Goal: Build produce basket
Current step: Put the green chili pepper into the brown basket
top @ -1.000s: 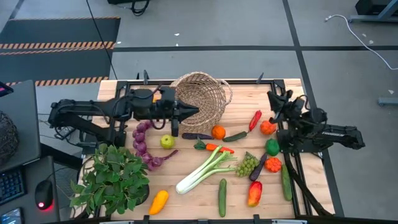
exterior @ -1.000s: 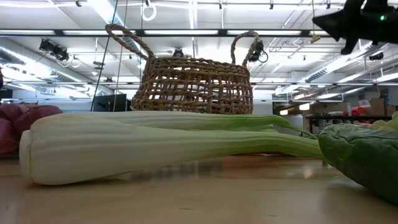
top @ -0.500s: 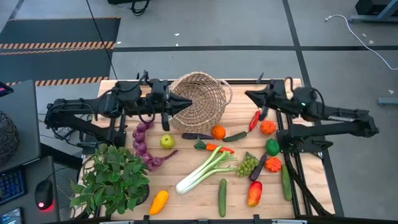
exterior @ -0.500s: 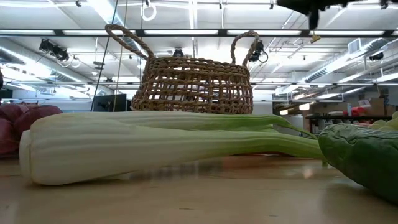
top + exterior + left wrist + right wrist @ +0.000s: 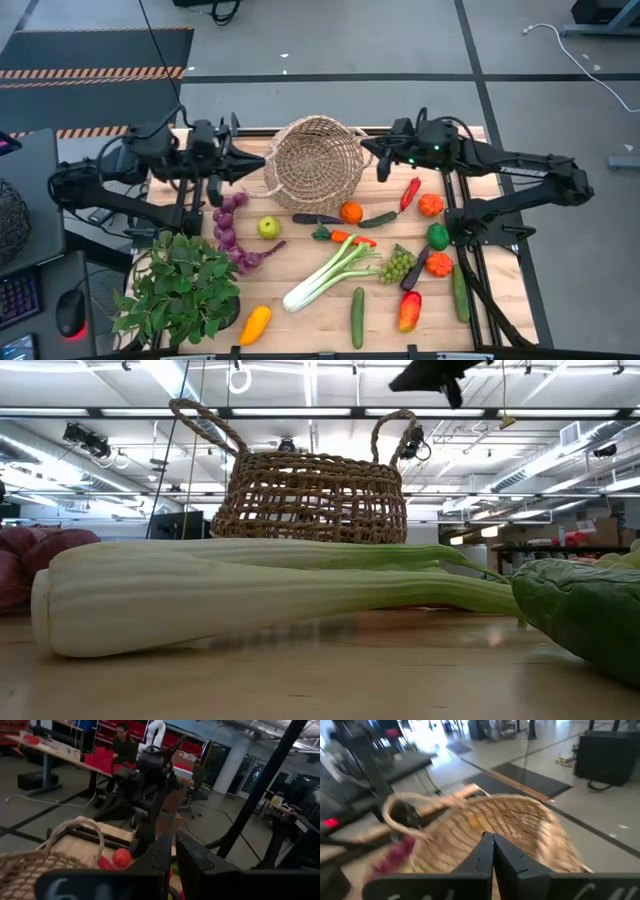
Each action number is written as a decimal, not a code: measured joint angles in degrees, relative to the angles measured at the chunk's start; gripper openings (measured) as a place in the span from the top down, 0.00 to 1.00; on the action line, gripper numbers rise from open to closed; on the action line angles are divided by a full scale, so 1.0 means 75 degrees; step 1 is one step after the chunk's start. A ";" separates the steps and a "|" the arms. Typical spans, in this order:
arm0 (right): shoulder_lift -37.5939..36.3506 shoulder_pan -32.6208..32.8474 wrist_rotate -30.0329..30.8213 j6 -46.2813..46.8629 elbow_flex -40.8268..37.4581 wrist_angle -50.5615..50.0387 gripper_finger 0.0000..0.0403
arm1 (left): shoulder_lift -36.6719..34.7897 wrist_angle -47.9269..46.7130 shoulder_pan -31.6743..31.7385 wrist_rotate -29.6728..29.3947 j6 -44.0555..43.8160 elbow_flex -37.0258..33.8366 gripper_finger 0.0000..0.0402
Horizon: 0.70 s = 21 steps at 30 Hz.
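Observation:
The round tan straw basket [image 5: 313, 163] stands upright on its base near the table's far edge; the low view shows the basket [image 5: 315, 495] with both loop handles up. My left gripper [image 5: 260, 164] is shut, just left of the basket and pointing at it. My right gripper [image 5: 372, 150] is shut, just right of the basket, and the low view shows this gripper [image 5: 440, 372] high above the rim. The produce lies on the table nearer than the basket: leek [image 5: 330, 272], green apple [image 5: 268, 227], orange [image 5: 350, 212], grapes [image 5: 397, 265], purple string [image 5: 230, 230].
A leafy potted plant [image 5: 185, 285] stands at the near left corner. A yellow squash [image 5: 255, 323], cucumber [image 5: 357, 317] and peppers [image 5: 410, 192] lie scattered near and right. The leek [image 5: 250, 590] fills the low view's foreground. A person [image 5: 122, 742] sits in the room beyond.
My left gripper has drawn back from the basket's left side toward the table's left edge, staying shut. My right arm has swung from above the produce at the right toward the far edge and leftward, up to the basket's right side.

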 joint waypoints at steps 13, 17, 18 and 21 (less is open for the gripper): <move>0.0752 0.0012 -0.1177 0.2196 0.0007 0.2755 0.97 | -0.0113 0.0134 0.0001 -0.0002 0.0064 0.0000 0.93; 0.0891 0.0012 -0.1175 0.2196 0.0003 0.3309 0.97 | -0.0081 0.0136 0.0001 -0.0003 0.0064 -0.0003 0.91; 0.0913 0.0012 -0.1172 0.2193 0.0012 0.3436 0.97 | -0.0081 0.0171 0.0001 -0.0002 0.0067 -0.0003 0.91; 0.1010 -0.0029 -0.1240 0.2243 0.0009 0.3794 0.97 | -0.0072 0.0228 0.0045 -0.0045 0.0068 -0.0003 0.91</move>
